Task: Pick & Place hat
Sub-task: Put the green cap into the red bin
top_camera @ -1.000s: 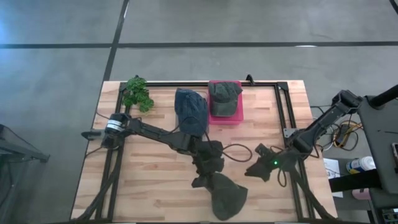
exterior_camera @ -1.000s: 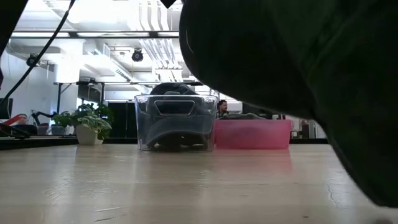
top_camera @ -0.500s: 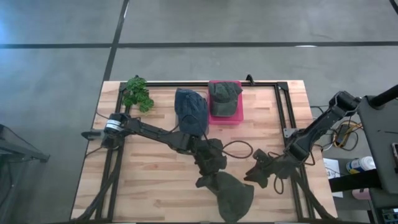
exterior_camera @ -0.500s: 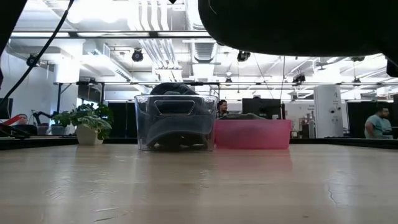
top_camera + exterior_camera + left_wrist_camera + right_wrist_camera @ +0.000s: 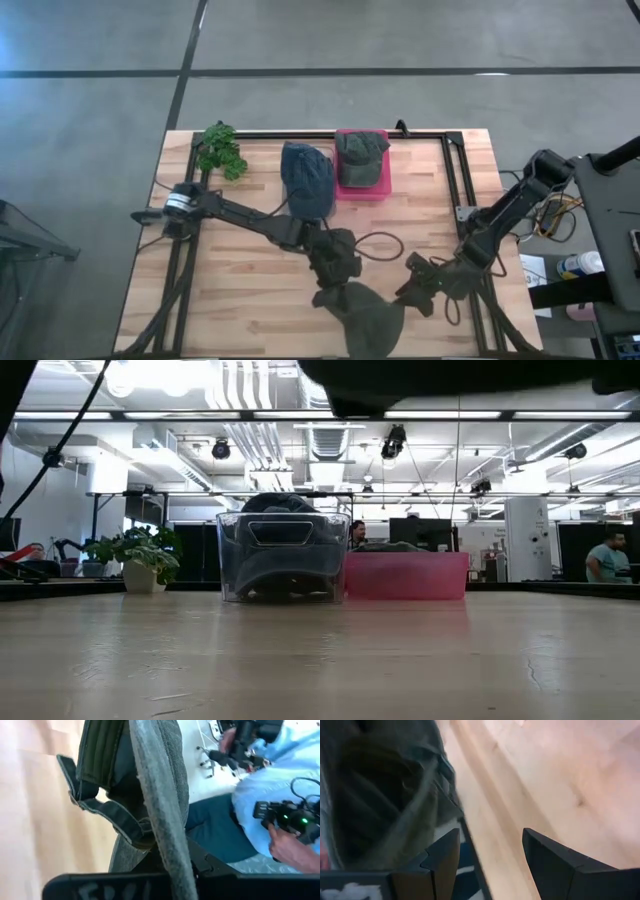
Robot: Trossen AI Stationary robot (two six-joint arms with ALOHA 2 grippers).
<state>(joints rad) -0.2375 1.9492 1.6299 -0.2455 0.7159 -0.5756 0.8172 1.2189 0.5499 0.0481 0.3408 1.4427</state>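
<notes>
A dark green hat [image 5: 372,318] hangs over the table's near edge, right of centre, with my left gripper [image 5: 334,292] shut on it. In the low view only its underside [image 5: 450,374] shows at the top, clear of the tabletop. My right gripper [image 5: 424,288] stands open just right of the hat; in its wrist view the hat [image 5: 380,795] lies beside and beyond its fingers, untouched. A blue hat [image 5: 307,178] sits in a clear bin [image 5: 283,556]. Another green hat [image 5: 360,156] lies on a pink bin [image 5: 362,190]. My left gripper pinches the hat's grey-green rim edge [image 5: 165,835] between its two fingers, beside the back strap [image 5: 107,812]. The fingers come slanting down from the table's far left. The hat hangs beyond and below them, lifted clear of the table, its crown sagging slack.
A potted plant [image 5: 220,150] stands at the far left. A black metal frame [image 5: 455,170] runs around the tabletop. Bare wood [image 5: 240,290] lies left of the held hat. Beyond the table a person in light blue [image 5: 280,795] holds a controller.
My left gripper has risen and rolled, lifting the dark green hat; in the low view the hat went from filling the upper right to a sliver at the top. My right gripper has moved toward the table's near edge and closer to the hat, staying open.
</notes>
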